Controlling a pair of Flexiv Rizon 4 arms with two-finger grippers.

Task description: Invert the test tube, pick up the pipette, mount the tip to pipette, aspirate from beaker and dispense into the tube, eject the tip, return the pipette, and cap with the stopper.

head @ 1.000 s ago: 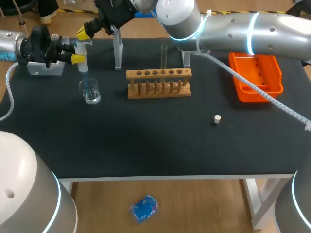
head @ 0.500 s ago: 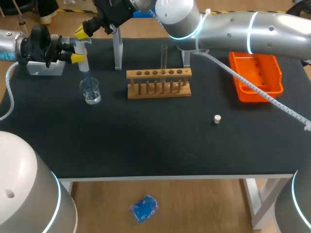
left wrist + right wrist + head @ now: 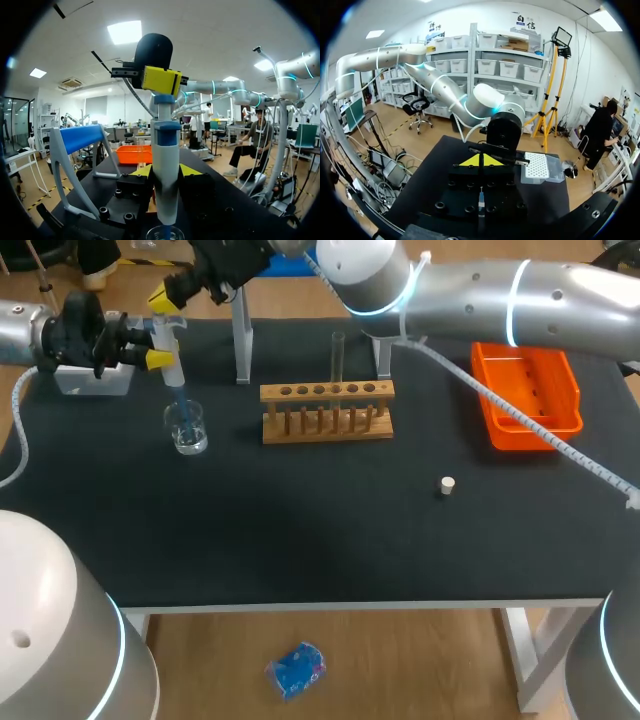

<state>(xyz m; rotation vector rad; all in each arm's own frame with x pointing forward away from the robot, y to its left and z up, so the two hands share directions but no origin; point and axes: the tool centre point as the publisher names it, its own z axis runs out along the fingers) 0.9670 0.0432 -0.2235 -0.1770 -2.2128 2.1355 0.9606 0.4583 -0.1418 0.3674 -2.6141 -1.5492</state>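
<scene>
Left tool (image 3: 158,346) clamped on pipette (image 3: 174,368) dipping into beaker (image 3: 188,430); right tool (image 3: 165,300) closed above; rack (image 3: 327,412) nearby.

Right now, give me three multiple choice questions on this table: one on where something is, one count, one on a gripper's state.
1. The stopper lies on the table, where by the rack? A to its left; B to its right; C on top of it.
2. The rack holds: A one tube; B none; C four.
3. The left gripper is: A open; B shut, empty; C shut on the pipette.

B: it sits past the rack's right end.
A: a single tube stands in it.
C: both fingers clamp the pipette.
</scene>
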